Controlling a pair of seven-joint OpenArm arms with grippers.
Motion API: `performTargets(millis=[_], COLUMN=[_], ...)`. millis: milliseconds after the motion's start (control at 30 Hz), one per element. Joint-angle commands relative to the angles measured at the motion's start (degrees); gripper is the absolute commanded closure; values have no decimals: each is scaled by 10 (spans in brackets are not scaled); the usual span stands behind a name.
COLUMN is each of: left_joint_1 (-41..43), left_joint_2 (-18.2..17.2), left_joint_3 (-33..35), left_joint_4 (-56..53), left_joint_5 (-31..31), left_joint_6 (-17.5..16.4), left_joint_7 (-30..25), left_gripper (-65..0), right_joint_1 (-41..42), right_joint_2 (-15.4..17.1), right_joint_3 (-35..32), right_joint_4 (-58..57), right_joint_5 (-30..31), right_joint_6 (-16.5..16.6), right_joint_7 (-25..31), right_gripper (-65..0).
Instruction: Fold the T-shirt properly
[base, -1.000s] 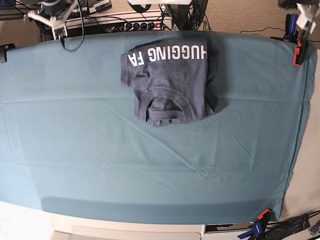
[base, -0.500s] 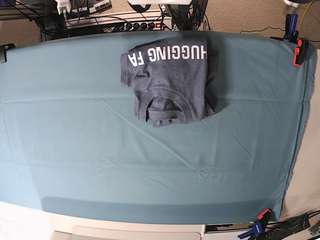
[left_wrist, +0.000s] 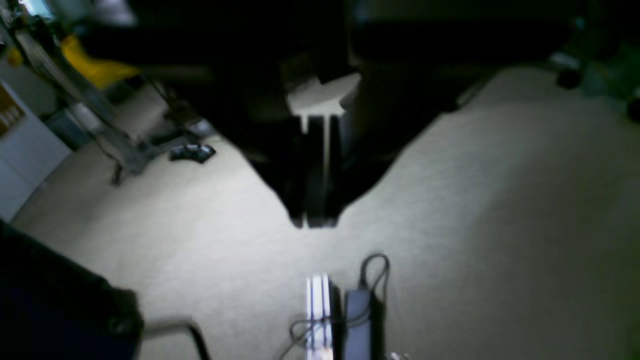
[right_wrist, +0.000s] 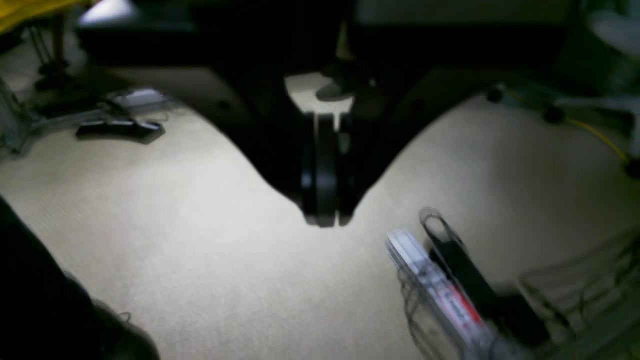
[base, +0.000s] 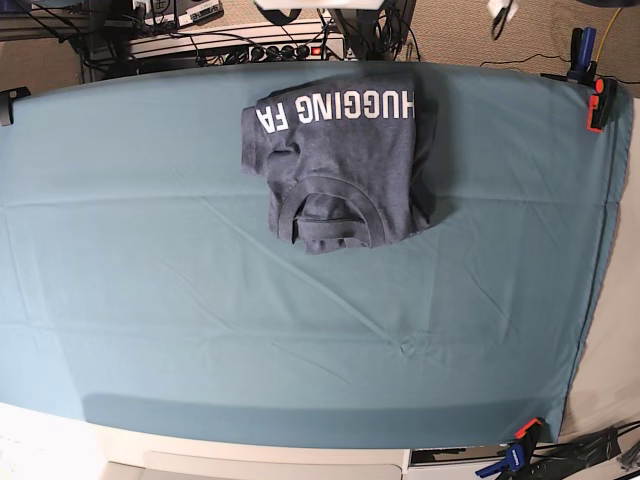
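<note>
While the folded heathered blue-grey cotton T-shirt (base: 340, 160) lies on the teal cloth (base: 200, 320), both arms hang over beige carpet (left_wrist: 450, 210). The left gripper (left_wrist: 315, 220) and right gripper (right_wrist: 325, 220) have their jaws pressed together, holding nothing.

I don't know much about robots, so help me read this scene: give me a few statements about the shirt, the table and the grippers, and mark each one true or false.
1. The T-shirt lies folded near the far edge of the table. True.
2. A gripper is holding the T-shirt. False: neither gripper touches it; both wrist views look down at carpet.
3. White capital lettering shows on the shirt. True.
4. The left gripper is wide open. False: its jaws are shut, holding nothing.
5. The right gripper is shut. True.
6. The teal cloth is held by tape. False: orange clamps pin it.
</note>
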Motion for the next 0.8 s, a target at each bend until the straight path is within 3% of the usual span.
performTargets(millis=[0, 167, 333, 533, 767], left_joint_1=[-11, -123, -215, -298, -342], left_joint_2=[3, 30, 65, 108, 140], left_joint_3=[15, 100, 165, 219, 235], left_joint_4=[-22, -181, -341, -473, -499], left_joint_5=[14, 75, 97, 114, 116], left_joint_6=[13, 73, 116, 118, 122], left_joint_7=[-17, -81, -181, -224, -230], left_gripper=[0, 0, 0, 0, 0], right_joint_1=[10, 105, 176, 201, 203], right_joint_2=[9, 4, -9, -19, -26], right_joint_3=[2, 2, 2, 2, 2], right_joint_4=[-19, -137, -217, -227, -227], right_joint_5=[0, -23, -103, -109, -110], right_joint_6=[-1, -5, -70, -74, -73], right_joint_7=[22, 101, 176, 185, 201], right_gripper=[0, 0, 0, 0, 0])
